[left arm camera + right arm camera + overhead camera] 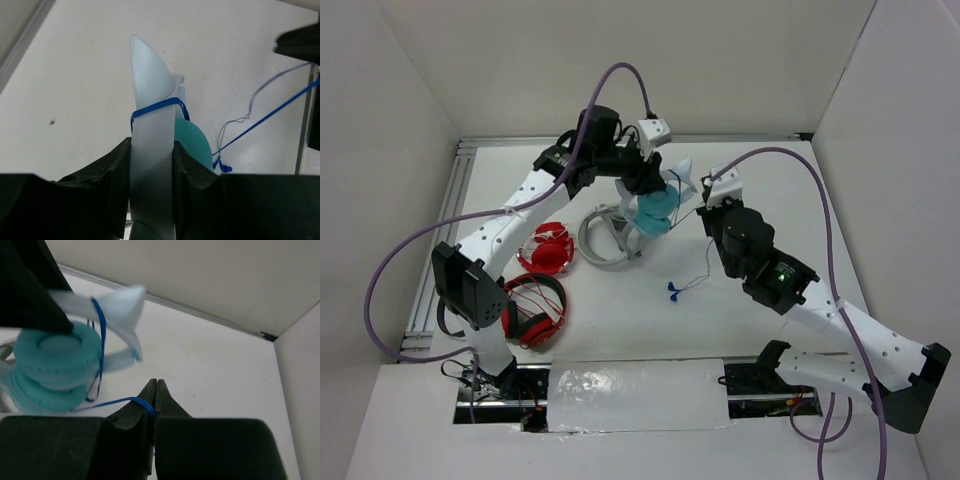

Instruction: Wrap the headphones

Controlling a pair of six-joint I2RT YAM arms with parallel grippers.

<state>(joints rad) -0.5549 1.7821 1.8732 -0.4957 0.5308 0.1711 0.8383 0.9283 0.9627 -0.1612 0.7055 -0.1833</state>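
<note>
The teal headphones [657, 212] hang above the table at the back middle. My left gripper [152, 155] is shut on their pale blue headband [150, 125], which has one turn of the thin blue cable [157, 106] round it. The teal ear cups [52, 365] show in the right wrist view. My right gripper [156, 390] is shut on the blue cable [117, 402] just right of the cups. The cable runs down to the blue plug [674, 290] lying on the table.
Grey-white headphones [603, 240] lie just left of the teal ones. Two red headphones [548, 248] [533, 308] lie at the left. A metal rail [440, 240] lines the left edge. Walls close in the back and sides.
</note>
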